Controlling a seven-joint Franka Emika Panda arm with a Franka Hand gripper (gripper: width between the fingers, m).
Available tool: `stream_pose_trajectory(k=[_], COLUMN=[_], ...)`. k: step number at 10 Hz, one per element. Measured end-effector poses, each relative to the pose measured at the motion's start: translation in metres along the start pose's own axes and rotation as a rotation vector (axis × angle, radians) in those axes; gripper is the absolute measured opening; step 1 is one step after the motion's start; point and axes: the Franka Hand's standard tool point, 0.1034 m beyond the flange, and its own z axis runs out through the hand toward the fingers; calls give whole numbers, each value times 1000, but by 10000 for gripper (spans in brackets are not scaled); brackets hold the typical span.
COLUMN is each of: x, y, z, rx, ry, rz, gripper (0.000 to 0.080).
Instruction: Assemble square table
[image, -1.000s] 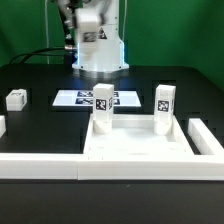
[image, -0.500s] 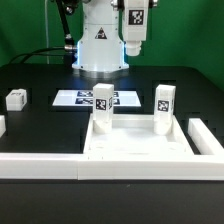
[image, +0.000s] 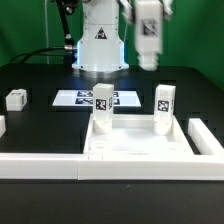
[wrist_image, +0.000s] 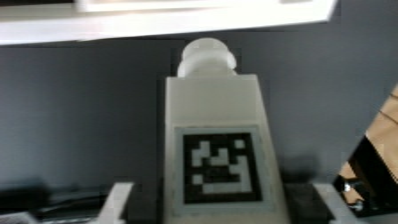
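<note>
The jaws are clamped on a white tagged table leg (wrist_image: 214, 130), held high over the black surface (image: 40, 130) — well apart from the square tabletop (image: 140, 146).

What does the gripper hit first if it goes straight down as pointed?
Likely bare black table, reached first by the tip of the table leg the gripper holds. The upright leg on the square table top looks off to one side, but depth is unclear.
</note>
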Motion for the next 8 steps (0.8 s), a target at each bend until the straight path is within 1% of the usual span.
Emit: stream_pose_trajectory(k=[1,2,3,7,8], x=[-2,-8,-8,-10,-15], y=[-6,-12,-19,-17,-15], z=[18,32,33,35,42], rx=[7,16,22,18,11], ry=[50,69,70,71,76], rz=[12,20,41,21,16], gripper=[290,290,290,290,290])
